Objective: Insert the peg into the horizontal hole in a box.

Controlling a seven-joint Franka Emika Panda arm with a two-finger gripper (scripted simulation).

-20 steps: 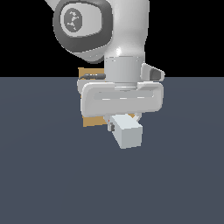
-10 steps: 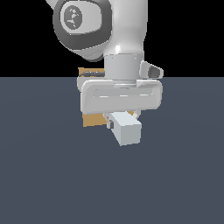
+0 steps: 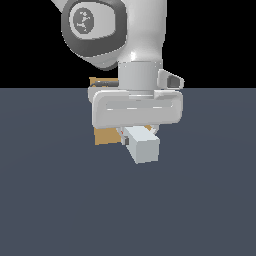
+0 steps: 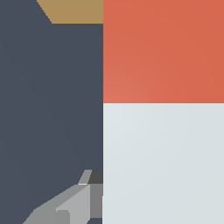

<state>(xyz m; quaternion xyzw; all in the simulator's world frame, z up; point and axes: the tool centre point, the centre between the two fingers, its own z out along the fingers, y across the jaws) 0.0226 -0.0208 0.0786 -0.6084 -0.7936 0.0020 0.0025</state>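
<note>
On the matte slate floor point(image 3: 60, 200), the pincer point(image 3: 136, 134) pinches the square-sectioned peg point(image 3: 143, 147) before the flat tan box point(image 3: 106, 135).

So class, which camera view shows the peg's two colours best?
The wrist view: the peg fills much of it, orange-red section meeting pale grey-white section along a clear line. The exterior view shows mostly its pale end poking out below the claw; almost no orange-red is visible there.

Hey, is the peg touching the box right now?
Cannot tell. In the exterior view the gripper hides where the peg nears the box; the wrist view cuts it off.
</note>
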